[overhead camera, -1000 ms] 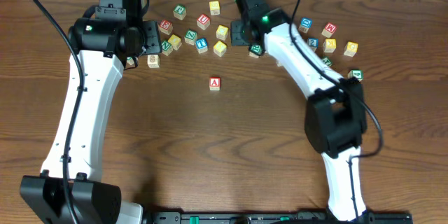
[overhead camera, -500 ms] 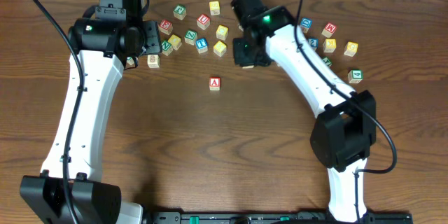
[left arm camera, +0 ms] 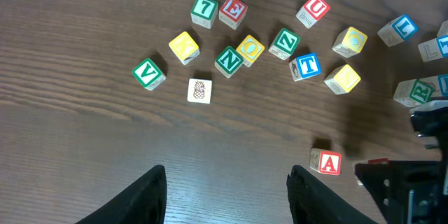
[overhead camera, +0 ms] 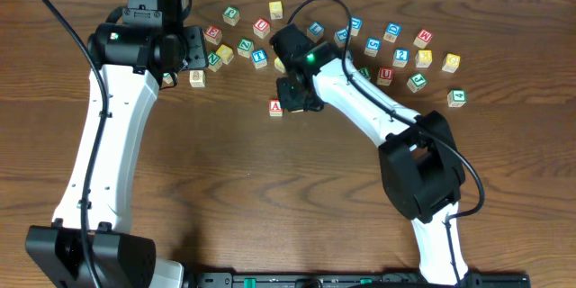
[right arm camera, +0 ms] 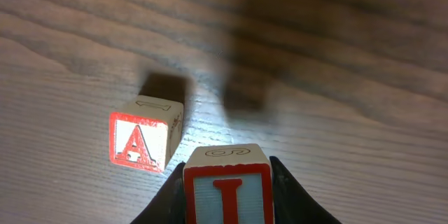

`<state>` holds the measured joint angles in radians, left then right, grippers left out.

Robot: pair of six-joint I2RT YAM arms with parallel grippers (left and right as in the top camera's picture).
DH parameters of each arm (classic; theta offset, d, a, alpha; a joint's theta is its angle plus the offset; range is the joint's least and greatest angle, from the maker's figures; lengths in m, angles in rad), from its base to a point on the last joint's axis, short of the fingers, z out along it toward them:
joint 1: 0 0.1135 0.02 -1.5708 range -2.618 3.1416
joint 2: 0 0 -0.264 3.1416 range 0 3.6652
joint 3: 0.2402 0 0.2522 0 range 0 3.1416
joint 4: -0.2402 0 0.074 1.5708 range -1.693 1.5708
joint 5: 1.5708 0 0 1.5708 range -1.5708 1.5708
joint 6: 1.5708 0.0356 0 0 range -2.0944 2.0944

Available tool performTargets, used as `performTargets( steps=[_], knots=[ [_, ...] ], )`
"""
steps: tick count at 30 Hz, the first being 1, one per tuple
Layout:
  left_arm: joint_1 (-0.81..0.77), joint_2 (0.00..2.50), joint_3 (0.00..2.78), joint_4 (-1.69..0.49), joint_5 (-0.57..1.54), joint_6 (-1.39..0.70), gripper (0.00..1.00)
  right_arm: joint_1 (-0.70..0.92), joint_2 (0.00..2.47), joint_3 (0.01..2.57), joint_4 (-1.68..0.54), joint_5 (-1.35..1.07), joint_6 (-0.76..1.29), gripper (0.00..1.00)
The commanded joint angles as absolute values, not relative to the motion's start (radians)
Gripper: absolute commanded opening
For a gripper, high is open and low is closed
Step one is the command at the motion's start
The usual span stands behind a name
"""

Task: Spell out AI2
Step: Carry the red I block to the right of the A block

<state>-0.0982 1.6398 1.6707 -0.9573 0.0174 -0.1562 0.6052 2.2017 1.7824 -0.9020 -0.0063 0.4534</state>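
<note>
The red "A" cube [overhead camera: 275, 107] sits alone on the wooden table in front of the cube cluster; it also shows in the left wrist view [left arm camera: 328, 162] and the right wrist view [right arm camera: 143, 140]. My right gripper [overhead camera: 295, 99] is shut on the red "I" cube [right arm camera: 227, 189] and holds it just right of the "A", a little above the table. The "I" is hidden under the gripper in the overhead view. My left gripper [left arm camera: 227, 192] is open and empty at the back left [overhead camera: 192, 49]. I cannot pick out the blue "2" cube.
Loose cubes lie along the back: a red "U" [overhead camera: 262, 28], a blue "T" [left arm camera: 305, 66], a green "V" [left arm camera: 149, 73], a pineapple cube [left arm camera: 199, 90]. Several more cubes lie at the back right [overhead camera: 396, 52]. The right arm [overhead camera: 360, 108] reaches across the middle.
My right gripper has moved left and forward from the back cluster to just right of the "A" cube, carrying the "I" cube. The left arm has not moved.
</note>
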Motion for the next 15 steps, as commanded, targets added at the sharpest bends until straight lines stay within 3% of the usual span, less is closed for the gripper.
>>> performTargets(
  steps=[1,15],
  knots=[
    [-0.095,1.641,1.670,-0.956,0.015,-0.147,0.55,0.626,2.206,1.751,-0.878,0.028,0.501,0.19],
    [-0.095,1.640,1.670,-0.956,0.015,-0.147,0.55,0.630,2.206,1.685,-0.798,0.043,0.528,0.20]
  ],
)
